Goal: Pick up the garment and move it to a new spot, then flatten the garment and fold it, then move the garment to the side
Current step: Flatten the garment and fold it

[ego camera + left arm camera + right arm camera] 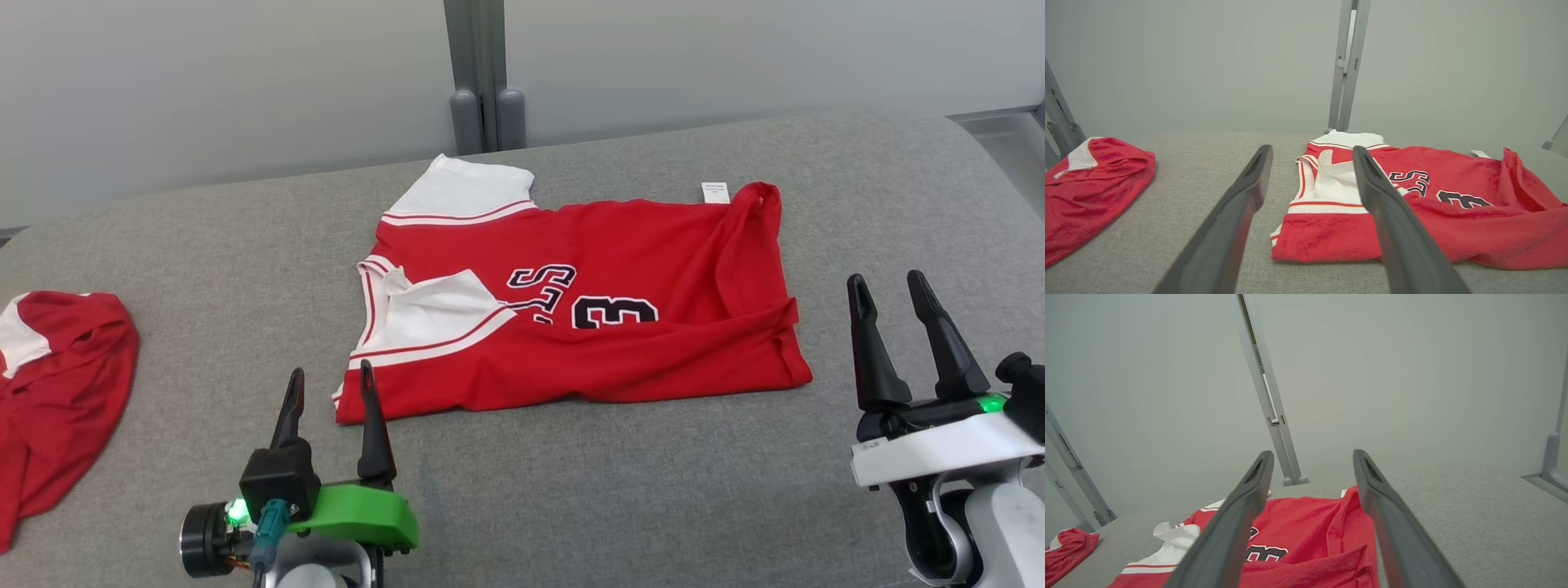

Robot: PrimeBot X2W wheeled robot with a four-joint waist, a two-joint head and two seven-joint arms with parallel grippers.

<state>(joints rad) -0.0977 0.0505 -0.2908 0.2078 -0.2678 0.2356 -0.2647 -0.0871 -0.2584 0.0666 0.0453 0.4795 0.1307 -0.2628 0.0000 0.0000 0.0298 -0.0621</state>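
Grey fabric-covered surface (pixel 620 490) before a pale wall (pixel 204 82), with a grey metal post (pixel 478 73) at the far edge.

The garment (pixel 620 351), a red jersey with white trim and black lettering, lies at the middle of the surface. It is doubled over, and the near fold cuts off the lettering. Its long axis runs left to right across the head view, collar end left, hem end right. The hem end is rumpled, with a white label (pixel 715 192) at the far corner. A second red garment (pixel 65 384) lies bunched at the left edge, well apart.

Left gripper (pixel 331 380): jaws wide, empty, tips just beside the garment's near left corner. Contact with the cloth cannot be confirmed.

Right gripper (pixel 886 282): jaws wide, empty, standing off to the right of the hem end with bare surface between.

Assessment: the left arm is nearer. The garment lies ahead and right of it, and ahead and left of the right gripper. A two-handed lift or further fold would need the right arm to close in leftward first.
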